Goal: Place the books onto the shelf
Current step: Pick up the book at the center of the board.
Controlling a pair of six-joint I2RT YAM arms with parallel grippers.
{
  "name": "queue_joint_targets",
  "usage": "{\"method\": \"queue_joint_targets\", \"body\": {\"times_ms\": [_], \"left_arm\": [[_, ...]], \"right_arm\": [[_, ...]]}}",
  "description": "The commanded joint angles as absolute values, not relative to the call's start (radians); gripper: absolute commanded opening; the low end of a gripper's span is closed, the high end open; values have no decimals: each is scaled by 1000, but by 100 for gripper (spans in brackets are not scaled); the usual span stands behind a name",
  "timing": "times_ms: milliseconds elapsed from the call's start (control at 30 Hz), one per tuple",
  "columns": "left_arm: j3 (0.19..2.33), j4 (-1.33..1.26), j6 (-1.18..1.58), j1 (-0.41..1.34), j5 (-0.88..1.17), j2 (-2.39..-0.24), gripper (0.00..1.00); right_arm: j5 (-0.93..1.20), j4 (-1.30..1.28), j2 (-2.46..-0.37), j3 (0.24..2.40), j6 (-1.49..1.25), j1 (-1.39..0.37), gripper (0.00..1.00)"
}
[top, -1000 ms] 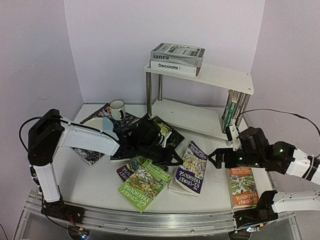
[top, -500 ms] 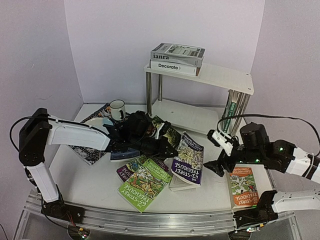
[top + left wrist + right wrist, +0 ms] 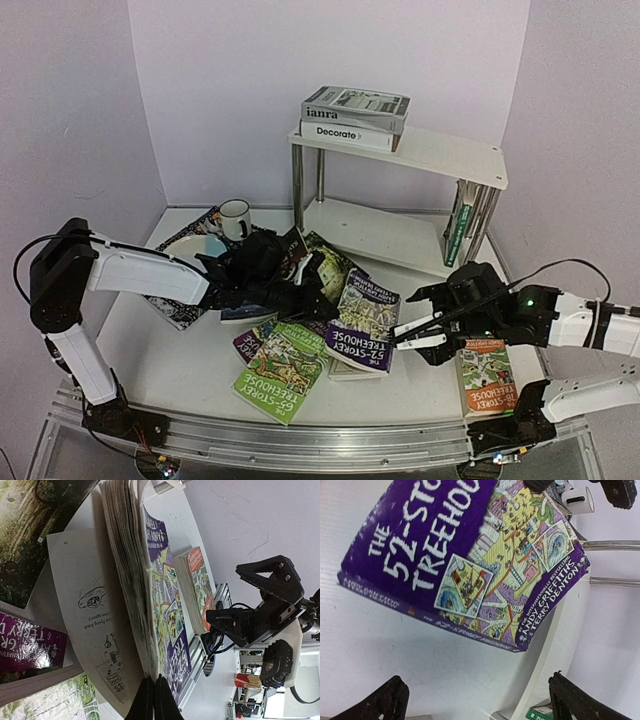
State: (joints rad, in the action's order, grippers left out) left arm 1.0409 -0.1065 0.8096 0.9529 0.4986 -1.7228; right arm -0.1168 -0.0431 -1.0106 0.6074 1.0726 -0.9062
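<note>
A purple "52-Storey Treehouse" book [image 3: 360,318] is tilted up off the table, its pages fanned out. My left gripper [image 3: 322,290] is shut on its edge, and its black fingertips [image 3: 152,697] pinch the lower edge of the purple book [image 3: 167,605]. My right gripper [image 3: 408,318] stands open just to the right of this book without touching it. In the right wrist view the purple book [image 3: 470,550] hangs beyond the open right gripper [image 3: 480,700]. The shelf [image 3: 440,155] stands at the back with two books [image 3: 355,115] stacked on top and a green one [image 3: 460,225] upright below.
A green Treehouse book [image 3: 285,370] and a purple one [image 3: 252,342] lie in front of the left arm. An orange book [image 3: 485,375] lies by the right arm's base. A mug [image 3: 235,218] and a patterned placemat [image 3: 180,305] are at the back left.
The left gripper has drawn back to the left and raised the purple book, so it stands steeper. The right gripper has turned and moved in to the book's right edge, still open.
</note>
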Motion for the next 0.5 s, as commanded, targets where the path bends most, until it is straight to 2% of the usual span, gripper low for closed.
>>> {"method": "queue_joint_targets", "body": {"times_ms": [0, 233, 333, 467], "left_arm": [[1031, -155, 787, 937, 503, -1661, 0], [1023, -155, 779, 922, 508, -1653, 0], [1019, -155, 776, 917, 509, -1647, 0], [1006, -155, 775, 908, 505, -1643, 0]], "right_arm": [[-299, 72, -1047, 553, 1247, -978, 98], [-347, 333, -1100, 499, 1384, -1023, 98], [-351, 422, -1144, 477, 1405, -1032, 94], [-341, 662, -1207, 386, 1477, -1053, 88]]}}
